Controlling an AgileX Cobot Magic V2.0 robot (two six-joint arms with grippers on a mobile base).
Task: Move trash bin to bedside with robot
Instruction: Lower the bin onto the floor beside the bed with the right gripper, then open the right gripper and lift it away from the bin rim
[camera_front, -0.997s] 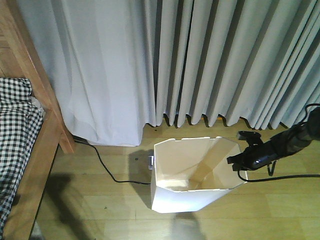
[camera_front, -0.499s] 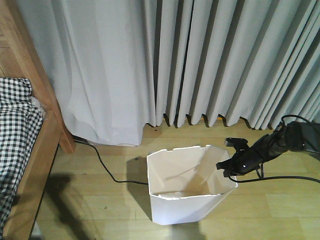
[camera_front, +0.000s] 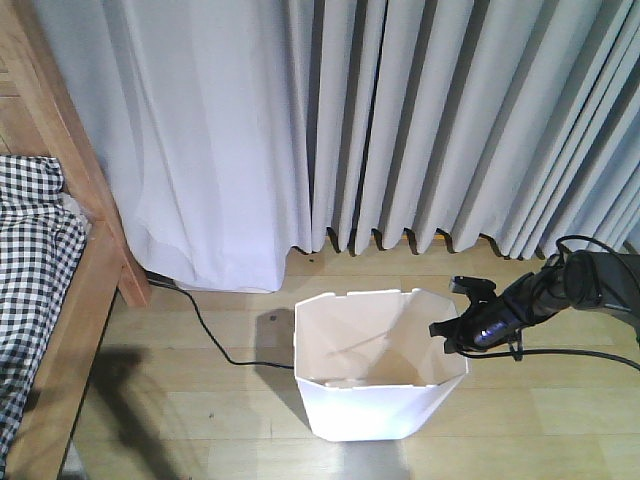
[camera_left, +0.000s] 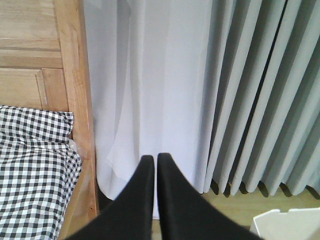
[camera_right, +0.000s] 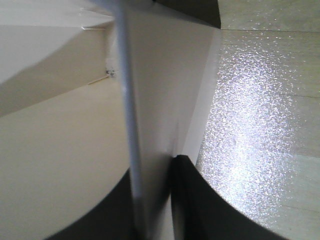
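I have the trash bin (camera_front: 375, 365) standing upright on the wooden floor (camera_front: 200, 410), in front of the grey curtains (camera_front: 400, 120). The right end effector (camera_front: 462, 320) sits on the right-hand section of the bin's rim. In the right wrist view the bin wall (camera_right: 150, 150) runs up between the two dark fingers (camera_right: 187, 200), one inside and one outside, so I judge this end effector to be pinching the wall, though that view is very close and part of the inner finger is hidden.

The bed (camera_front: 50, 300), with its light wooden frame and checked bedding, lies at the far left of the scene, well apart from the bin. The bin therefore lies between the right end effector and the bedside, and it stays in about the same spot, with only small shifts and tilts. A black cable (camera_front: 215, 335) lies across the floor between bin and bed; I treat it as a possible snag.

The left end effector (camera_left: 151, 159) holds nothing, its fingers pressed almost together, pointing at the curtains just right of the bed frame.
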